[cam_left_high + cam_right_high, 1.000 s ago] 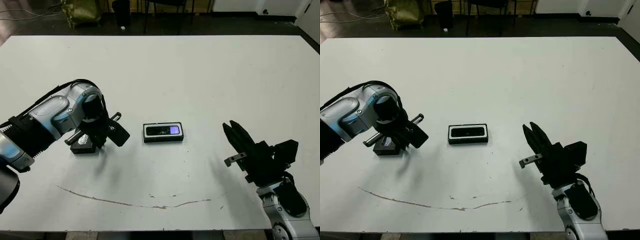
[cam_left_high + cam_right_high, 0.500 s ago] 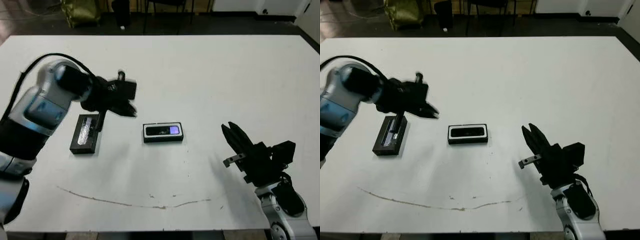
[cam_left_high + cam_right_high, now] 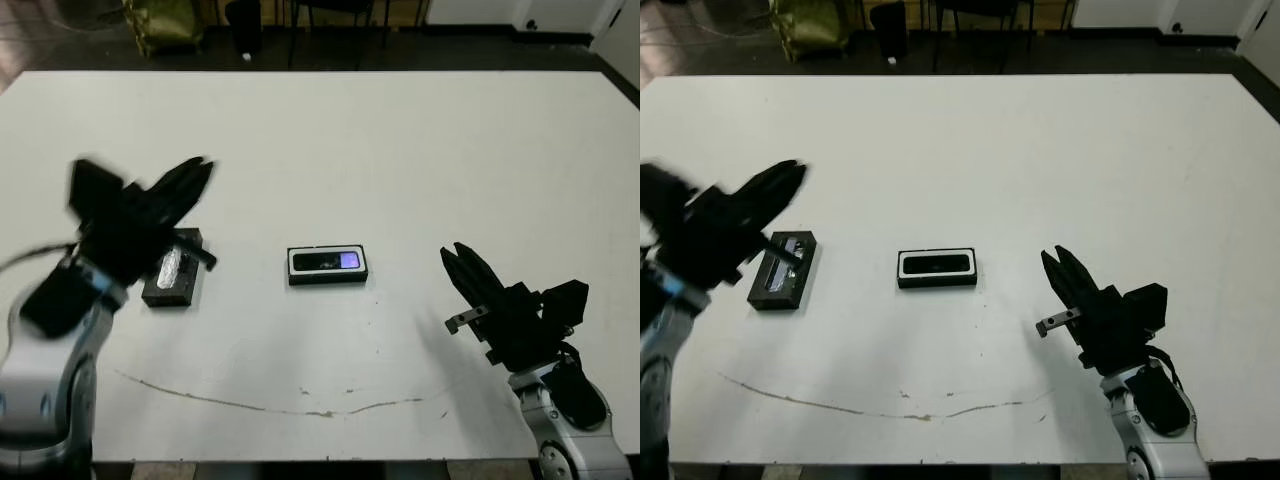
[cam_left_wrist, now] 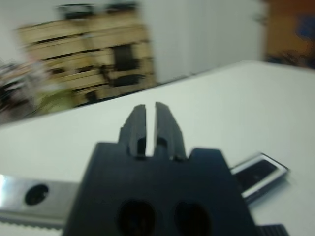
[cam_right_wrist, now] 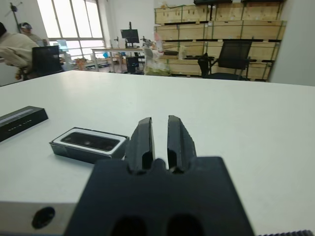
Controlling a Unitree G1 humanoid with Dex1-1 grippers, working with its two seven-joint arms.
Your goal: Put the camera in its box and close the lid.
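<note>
The box [image 3: 327,266], a shallow black tray with a white lining, sits mid-table. The camera [image 3: 330,262] lies inside it, its purple screen at the right end. The lid [image 3: 173,268] lies flat on the table to the left of the box, with a pale strip along its top. My left gripper [image 3: 195,172] is blurred and hovers above and behind the lid, shut and holding nothing. My right gripper [image 3: 458,262] is low at the front right, shut and empty, pointing toward the box [image 5: 88,142]. The right wrist view also shows the lid [image 5: 22,120].
A thin brown curved mark [image 3: 300,410] runs along the table near its front edge. Beyond the far edge are a dark floor and chair legs [image 3: 300,15]. A person [image 5: 15,49] sits far off in the right wrist view.
My left arm has swung up off the lid and drawn back to the left, leaving the lid lying uncovered. The box, camera and right gripper have stayed put.
</note>
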